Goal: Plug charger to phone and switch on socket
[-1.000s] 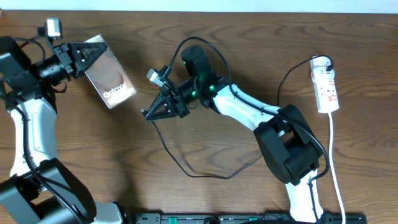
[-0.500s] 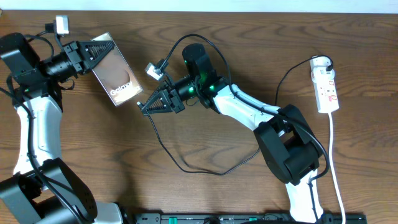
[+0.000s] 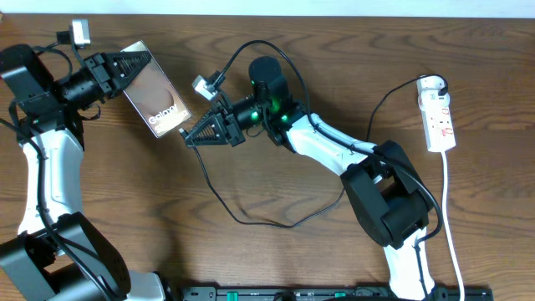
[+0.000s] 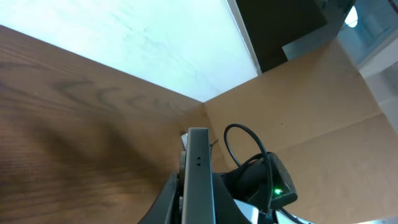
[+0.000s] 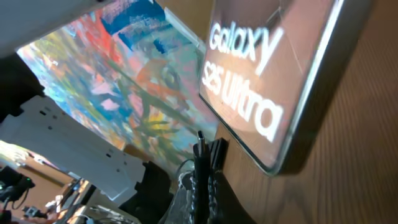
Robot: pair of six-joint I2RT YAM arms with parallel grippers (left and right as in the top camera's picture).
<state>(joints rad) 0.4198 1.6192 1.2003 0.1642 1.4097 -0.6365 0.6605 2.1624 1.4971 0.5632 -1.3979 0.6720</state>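
Observation:
My left gripper (image 3: 142, 65) is shut on the phone (image 3: 161, 104) at its upper end and holds it tilted, brown face with "Galaxy" lettering up. In the left wrist view the phone (image 4: 198, 177) shows edge-on between the jaws. My right gripper (image 3: 189, 140) is shut on the charger's small plug tip (image 5: 200, 142), which sits just off the phone's lower end (image 5: 277, 81). The thin black charger cable (image 3: 206, 171) loops across the table to a black plug (image 3: 432, 83) at the top of the white socket strip (image 3: 440, 117), far right.
The strip's white cord (image 3: 449, 209) runs down the right side to the front edge. The right arm's white link (image 3: 326, 149) and base (image 3: 389, 201) lie across the middle. A black rail (image 3: 334, 293) runs along the front edge.
My right gripper has moved up and left with the plug tip, closing on the phone's lower end. My left gripper has shifted the phone slightly up and right.

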